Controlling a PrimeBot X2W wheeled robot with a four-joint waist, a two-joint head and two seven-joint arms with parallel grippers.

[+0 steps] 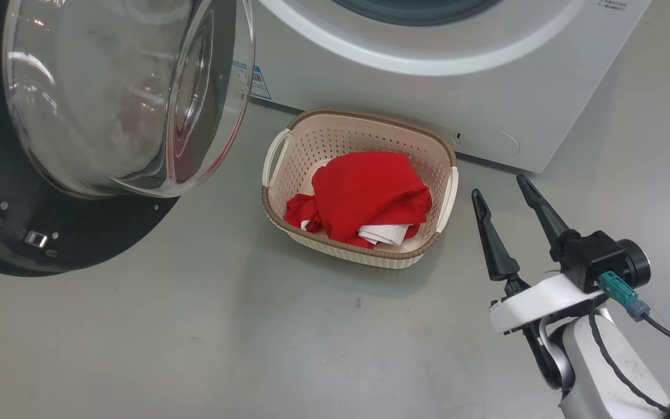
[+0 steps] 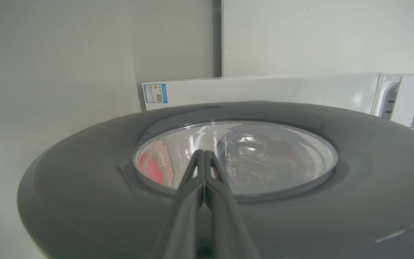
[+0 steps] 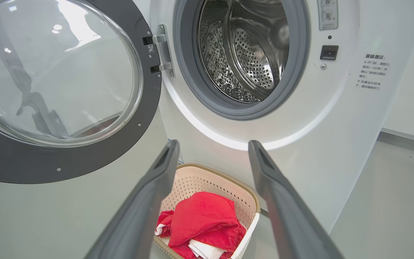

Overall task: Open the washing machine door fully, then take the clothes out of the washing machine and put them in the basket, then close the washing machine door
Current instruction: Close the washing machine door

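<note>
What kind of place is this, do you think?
Likely a laundry corner, perhaps a lab: a front-loading washing machine with its door open, a basket of red clothes, a grey floor.

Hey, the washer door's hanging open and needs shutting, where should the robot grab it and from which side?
Take the washing machine door by its flat black rim at the free edge, opposite the hinges, coming from the outer face. The bulging glass bowl is rounded and slick, so probably a poor hold; the far edge should give most leverage.
</note>
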